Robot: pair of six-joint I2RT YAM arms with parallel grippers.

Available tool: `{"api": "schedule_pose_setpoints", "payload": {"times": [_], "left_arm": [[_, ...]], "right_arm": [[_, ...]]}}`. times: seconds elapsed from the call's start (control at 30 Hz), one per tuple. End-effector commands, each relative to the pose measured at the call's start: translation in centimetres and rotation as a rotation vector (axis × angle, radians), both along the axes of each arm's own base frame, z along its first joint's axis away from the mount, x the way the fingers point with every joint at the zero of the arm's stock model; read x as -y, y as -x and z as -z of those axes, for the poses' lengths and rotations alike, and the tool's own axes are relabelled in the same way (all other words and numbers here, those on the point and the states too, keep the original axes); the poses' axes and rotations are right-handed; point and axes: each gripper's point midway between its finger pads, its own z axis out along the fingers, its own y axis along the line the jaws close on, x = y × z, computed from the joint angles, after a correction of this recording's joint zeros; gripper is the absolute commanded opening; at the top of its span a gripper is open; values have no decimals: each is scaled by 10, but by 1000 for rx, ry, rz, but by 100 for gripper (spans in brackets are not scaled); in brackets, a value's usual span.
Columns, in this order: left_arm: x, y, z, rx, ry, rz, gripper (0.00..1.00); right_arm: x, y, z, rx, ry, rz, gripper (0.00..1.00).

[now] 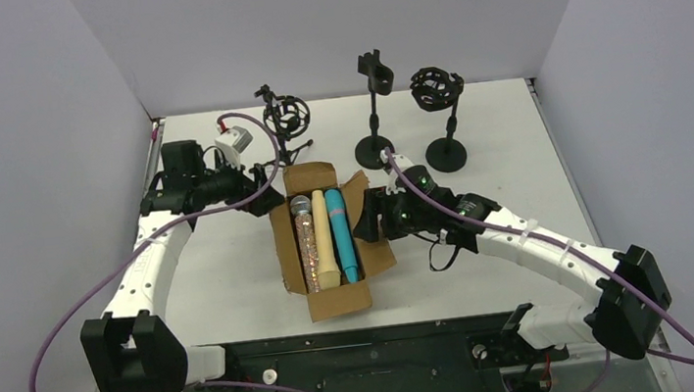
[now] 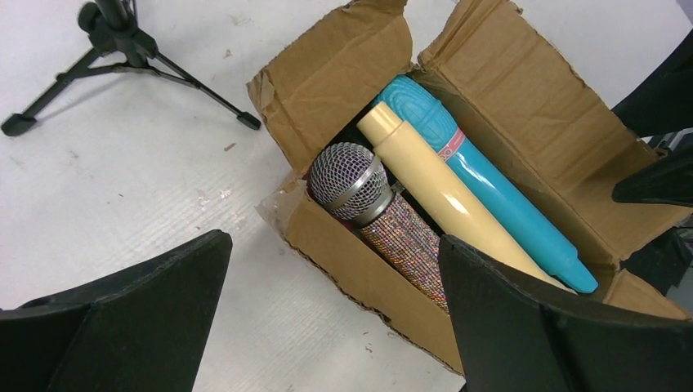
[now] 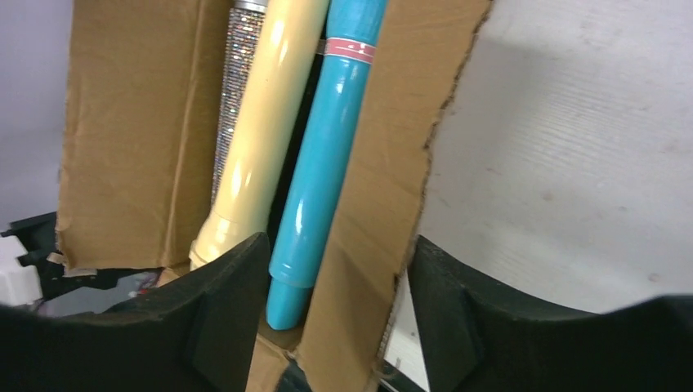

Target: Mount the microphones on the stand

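An open cardboard box (image 1: 335, 301) in the middle of the table holds three microphones side by side: a glittery one (image 1: 307, 245) with a grey mesh head, a cream one (image 1: 324, 243) and a teal one (image 1: 342, 236). My left gripper (image 1: 259, 198) hovers open at the box's far left corner, its jaws spread over the box wall (image 2: 368, 278) near the mesh head (image 2: 347, 180). My right gripper (image 3: 335, 310) is open at the box's right side. The teal microphone's tail (image 3: 294, 278) and the cardboard side wall (image 3: 368, 245) lie between its fingers.
Three black stands line the back: a tripod stand with a ring mount (image 1: 287, 116), a clip stand (image 1: 371, 77) on a round base, and a cage-mount stand (image 1: 436, 89). A small white device (image 1: 233, 142) is mounted on my left arm's wrist. Grey walls enclose the table.
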Motion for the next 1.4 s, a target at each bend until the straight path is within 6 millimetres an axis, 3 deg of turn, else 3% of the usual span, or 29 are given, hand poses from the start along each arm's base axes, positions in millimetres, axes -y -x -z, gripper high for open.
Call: {"api": "schedule_pose_setpoints", "payload": {"times": [0.0, 0.13, 0.27, 0.3, 0.4, 0.43, 0.5, 0.67, 0.83, 0.9, 0.93, 0.97, 1.0, 1.07, 1.13, 1.3, 1.37], "left_arm": [[10, 8, -3, -8, 39, 25, 96], [13, 19, 12, -109, 48, 27, 80], [19, 22, 28, -197, 4, 40, 56], [19, 19, 31, -211, -4, 37, 44], [19, 20, 37, -243, -19, 39, 19], [17, 19, 36, -242, -30, 32, 6], [14, 21, 33, -229, -48, 21, 0], [-2, 31, 20, -164, -119, -42, 0], [-30, 48, 16, -133, -233, -113, 0], [-42, 54, 19, -148, -281, -142, 16], [-47, 53, 15, -139, -296, -156, 35], [-50, 56, 15, -155, -305, -159, 44], [-54, 54, 7, -138, -312, -169, 63], [-60, 54, -4, -107, -327, -170, 87], [-68, 50, -15, -60, -350, -178, 99], [-89, 21, -31, 6, -335, -196, 96], [-83, 5, -39, 38, -307, -117, 96]], "right_arm": [[-28, -3, -13, 22, -92, -65, 54], [-31, -3, -2, 38, -41, -67, 43], [-31, -2, 10, 57, 52, -73, 28], [-33, -1, 12, 58, 70, -81, 21], [-37, 0, 15, 59, 81, -94, 9], [-40, 1, 14, 60, 78, -103, 2], [-45, 1, 11, 58, 59, -114, 0], [-75, 8, -9, 71, -11, -178, 0], [-112, 19, -6, 43, -15, -260, 0], [-123, 23, -3, 29, -15, -282, 0], [-128, 26, -4, 27, -16, -292, 0], [-131, 27, 2, 16, -4, -299, 0], [-133, 29, 1, 17, -1, -308, 0], [-135, 31, 3, 24, 20, -324, 0], [-135, 32, 5, 33, 45, -338, 0], [-138, 32, 7, 43, 63, -356, 0], [-139, 32, 5, 52, 65, -359, 0]]}}
